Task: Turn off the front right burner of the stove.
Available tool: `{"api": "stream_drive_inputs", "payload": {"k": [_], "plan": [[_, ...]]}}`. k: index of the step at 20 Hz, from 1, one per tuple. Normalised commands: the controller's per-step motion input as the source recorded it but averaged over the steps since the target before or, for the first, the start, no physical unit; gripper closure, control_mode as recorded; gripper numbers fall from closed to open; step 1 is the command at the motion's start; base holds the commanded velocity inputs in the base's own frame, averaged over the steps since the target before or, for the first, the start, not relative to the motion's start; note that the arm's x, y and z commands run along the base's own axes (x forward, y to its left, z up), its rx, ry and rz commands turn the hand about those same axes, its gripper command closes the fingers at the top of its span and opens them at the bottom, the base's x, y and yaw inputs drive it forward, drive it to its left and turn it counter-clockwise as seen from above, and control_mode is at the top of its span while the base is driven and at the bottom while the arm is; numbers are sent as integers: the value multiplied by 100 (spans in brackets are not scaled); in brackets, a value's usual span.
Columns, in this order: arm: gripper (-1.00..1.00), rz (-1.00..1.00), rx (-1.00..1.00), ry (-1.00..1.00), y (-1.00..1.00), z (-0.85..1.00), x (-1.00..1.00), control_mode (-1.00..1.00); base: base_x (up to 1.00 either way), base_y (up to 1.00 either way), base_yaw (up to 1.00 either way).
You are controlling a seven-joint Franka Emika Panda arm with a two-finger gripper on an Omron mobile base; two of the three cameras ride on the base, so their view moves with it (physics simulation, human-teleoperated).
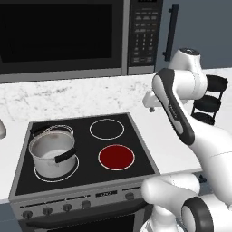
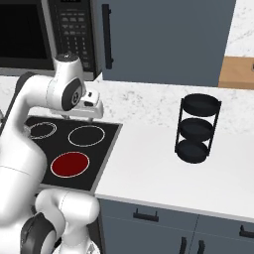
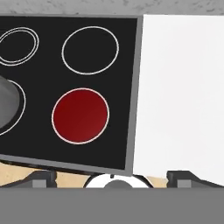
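With our fingertips (image 3: 43,178) spread wide and holding nothing, our gripper (image 3: 111,181) hung high over the stove (image 1: 136,140), whose front right burner (image 1: 116,157) glowed red near its front right corner, so we judged we should come straight in from the front to pinch the right-hand knob (image 1: 129,195) on the front panel.

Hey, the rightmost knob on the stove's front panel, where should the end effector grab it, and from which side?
Pinch the rightmost knob across its round rim, coming straight in from the front. It is a small disc facing outward from the stove on its upright steel panel, so only its sides offer a hold.
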Motion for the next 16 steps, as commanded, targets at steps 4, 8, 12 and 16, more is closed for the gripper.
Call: {"api": "stream_drive_inputs", "payload": {"k": [4, 8, 12, 16], "plan": [[-100, 14, -8, 4, 56, -26, -37, -100, 0, 0, 0], [-100, 20, -20, 1, 88, -39, -40, -100, 0, 0, 0], [-100, 21, -25, 0, 98, -47, -48, -100, 0, 0, 0], [-100, 25, -24, -1, 91, -56, -53, -100, 0, 0, 0]]}}
